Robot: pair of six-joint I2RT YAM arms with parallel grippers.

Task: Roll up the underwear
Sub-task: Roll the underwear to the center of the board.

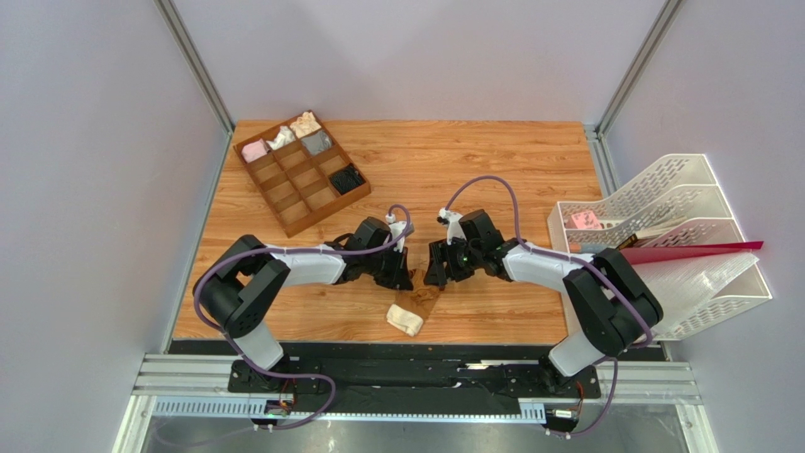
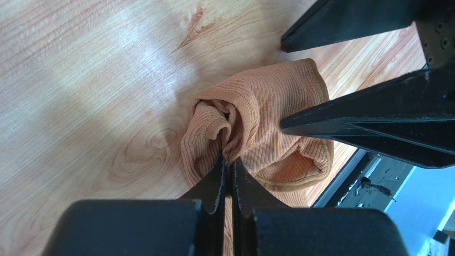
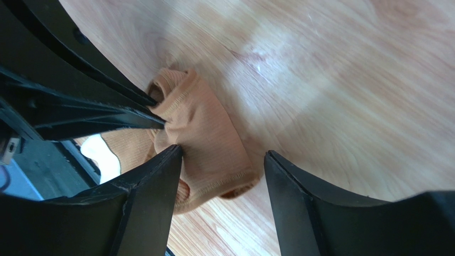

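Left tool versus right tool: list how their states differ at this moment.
The left tool is shut, its fingers together; the right tool is open, its fingers apart. The left tool pinches a fold of the underwear; the right tool only straddles the cloth and clamps nothing. Both sit low over the wooden table, at the same garment.

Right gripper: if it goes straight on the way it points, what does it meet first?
Probably the underwear, bunched between the right gripper's open jaws; the table lies just behind. Depth unclear.
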